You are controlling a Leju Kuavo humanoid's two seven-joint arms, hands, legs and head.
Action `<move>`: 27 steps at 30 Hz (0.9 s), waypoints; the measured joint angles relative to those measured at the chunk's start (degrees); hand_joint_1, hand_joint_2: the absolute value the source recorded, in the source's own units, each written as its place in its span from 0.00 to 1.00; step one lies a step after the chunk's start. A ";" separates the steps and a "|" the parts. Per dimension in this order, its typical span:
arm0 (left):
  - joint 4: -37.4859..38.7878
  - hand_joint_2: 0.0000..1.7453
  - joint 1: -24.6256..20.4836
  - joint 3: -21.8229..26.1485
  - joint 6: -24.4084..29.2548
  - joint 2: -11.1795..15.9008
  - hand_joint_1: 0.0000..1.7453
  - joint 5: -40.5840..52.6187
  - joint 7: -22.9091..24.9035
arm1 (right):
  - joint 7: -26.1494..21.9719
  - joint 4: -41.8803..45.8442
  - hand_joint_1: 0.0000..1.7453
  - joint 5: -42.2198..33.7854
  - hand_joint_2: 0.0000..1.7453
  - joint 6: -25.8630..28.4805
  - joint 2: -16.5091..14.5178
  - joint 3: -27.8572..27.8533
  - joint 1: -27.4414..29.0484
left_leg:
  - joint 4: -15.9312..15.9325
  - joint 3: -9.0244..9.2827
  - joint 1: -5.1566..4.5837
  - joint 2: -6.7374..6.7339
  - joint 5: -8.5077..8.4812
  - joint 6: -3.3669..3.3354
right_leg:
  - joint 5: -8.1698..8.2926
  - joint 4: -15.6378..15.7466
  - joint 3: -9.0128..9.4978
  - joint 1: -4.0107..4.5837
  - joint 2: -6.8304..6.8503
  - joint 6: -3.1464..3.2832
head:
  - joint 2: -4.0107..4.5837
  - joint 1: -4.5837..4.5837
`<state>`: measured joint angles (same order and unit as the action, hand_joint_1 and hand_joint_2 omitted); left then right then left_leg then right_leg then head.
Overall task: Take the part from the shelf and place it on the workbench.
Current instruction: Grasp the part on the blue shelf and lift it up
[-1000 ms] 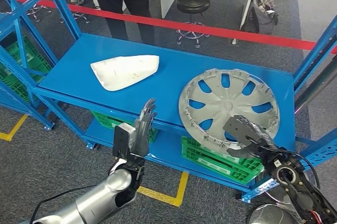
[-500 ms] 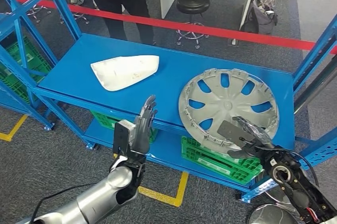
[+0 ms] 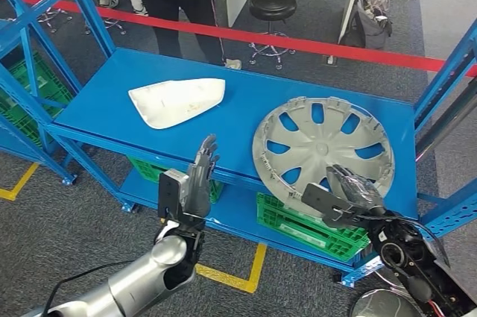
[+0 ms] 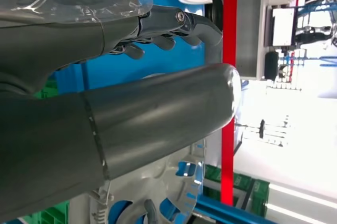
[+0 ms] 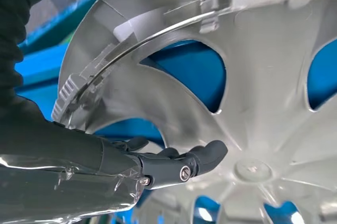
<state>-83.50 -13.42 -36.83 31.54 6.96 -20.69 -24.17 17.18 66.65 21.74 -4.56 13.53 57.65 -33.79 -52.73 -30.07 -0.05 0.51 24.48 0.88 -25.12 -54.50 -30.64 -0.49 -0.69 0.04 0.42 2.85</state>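
Since a second ago, the right hand (image 3: pixel 343 196) has stayed in about the same place at the near rim of the hubcap (image 3: pixel 322 149), its fingers (image 5: pixel 190 162) now lying stretched over the spokes; whether it grips the rim I cannot tell. Blue shelf (image 3: pixel 112 101) carries the hubcap at its 3 o'clock end and a white panel (image 3: pixel 175 101) toward 10 o'clock. Left hand (image 3: pixel 194 186) stands upright at the shelf's 6 o'clock edge, fingers straight and apart, holding nothing.
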 joint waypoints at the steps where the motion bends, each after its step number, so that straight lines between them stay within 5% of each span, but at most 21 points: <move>1: -0.07 0.00 0.19 0.00 0.34 0.04 0.00 -0.11 -0.26 | -0.06 0.21 0.00 1.03 1.00 0.11 0.01 0.23 0.05 | 0.00 0.01 0.00 -0.01 0.00 0.00 | 0.00 0.00 0.01 0.00 0.00 0.00 | 0.00 0.01; 27: -3.18 0.00 4.67 -0.07 1.73 0.82 0.00 -0.57 -1.42 | 2.77 5.80 0.00 5.20 1.00 -0.30 1.69 3.16 3.37 | 0.01 0.05 0.00 -0.01 0.04 -0.09 | -0.01 0.12 0.10 0.00 0.04 -0.02 | 0.00 0.01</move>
<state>-86.68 -8.75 -36.89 33.27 7.79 -21.27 -25.59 19.95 72.45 26.93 -4.85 15.22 60.81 -30.42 -52.72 -30.02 -0.04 0.50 24.52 0.79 -25.13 -54.38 -30.54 -0.49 -0.65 0.02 0.42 2.86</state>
